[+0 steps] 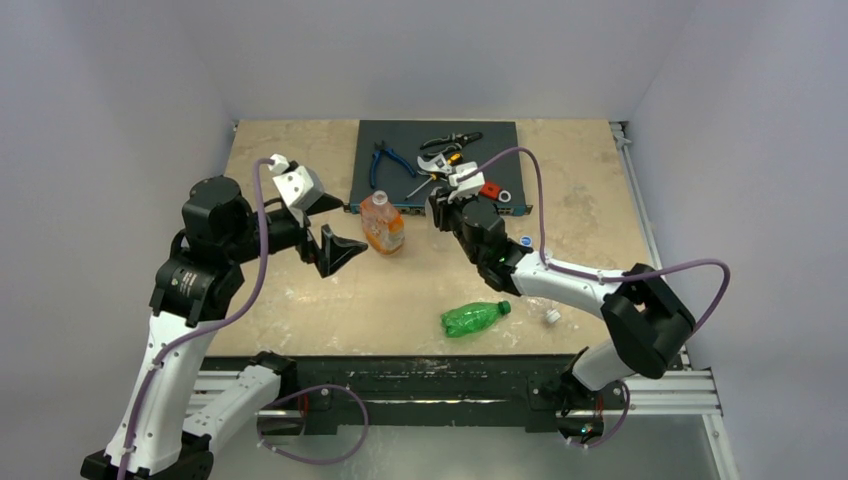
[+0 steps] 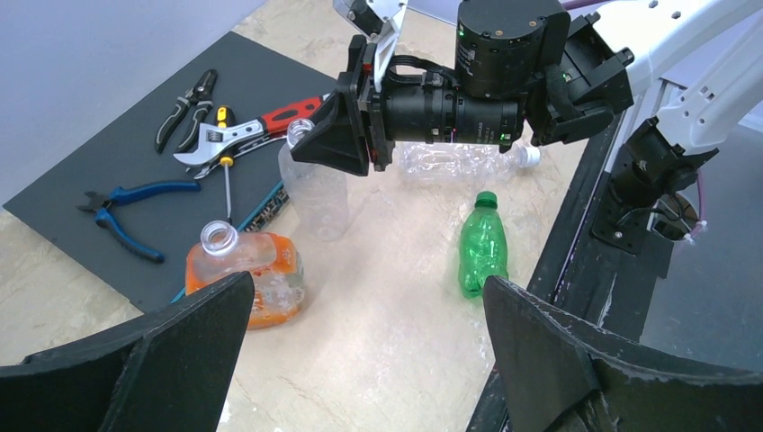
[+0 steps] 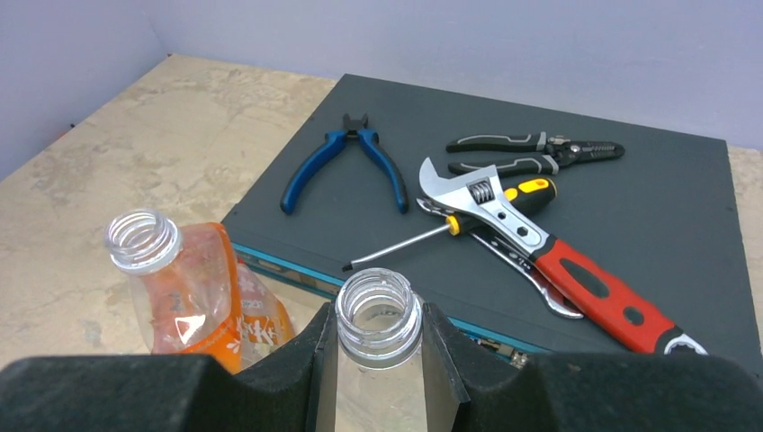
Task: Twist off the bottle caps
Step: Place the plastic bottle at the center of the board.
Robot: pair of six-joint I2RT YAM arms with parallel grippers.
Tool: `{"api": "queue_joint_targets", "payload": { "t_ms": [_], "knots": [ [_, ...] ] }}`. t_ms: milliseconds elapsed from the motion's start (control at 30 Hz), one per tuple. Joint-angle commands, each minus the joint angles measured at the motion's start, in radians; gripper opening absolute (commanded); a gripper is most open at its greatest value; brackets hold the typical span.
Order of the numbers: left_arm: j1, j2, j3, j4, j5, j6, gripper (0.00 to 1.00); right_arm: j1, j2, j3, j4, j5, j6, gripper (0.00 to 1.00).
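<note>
Pinched between the black pads of our right gripper (image 3: 379,351) stands a clear bottle (image 3: 379,310), upright, its threaded neck bare; the jaws press in on it just below the thread. Just beside it, toward the left edge of the table (image 1: 300,310), the orange-label bottle (image 3: 193,292) stands with its neck open too. Our left gripper (image 2: 367,297) hangs spread wide with nothing in it, facing those two from the left side. We judge that the work left lies closer to the near edge. The green bottle (image 1: 470,319) lies on its side there, between the two arm bases. Its green cap (image 1: 505,307) is on and points toward the right edge, so its long axis runs roughly along the near edge. From the left gripper it lies toward the near edge and to the right. The right gripper is somewhat nearer but occupied, so the free left arm looks likelier to reach it first. A second clear bottle (image 2: 450,162) lies on its side under the right arm, its white cap (image 2: 531,156) screwed on. What looks like a loose cap (image 1: 527,240) rests toward the right edge. The tabletop is pale, mottled and scuffed. A dark, flat equipment box at the middle of the far edge carries pliers (image 3: 346,162), a wrench (image 3: 540,247) and a screwdriver (image 3: 423,238). Plain pale walls (image 1: 420,50) close in on three sides.
</note>
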Motion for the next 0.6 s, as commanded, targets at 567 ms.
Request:
{"api": "queue_joint_targets", "payload": {
  "t_ms": [567],
  "knots": [
    [-0.001,-0.008,0.014,0.037,0.039,0.028,1.00,0.002,0.028,-0.024,0.107,0.084,-0.002,0.40]
  ]
}}
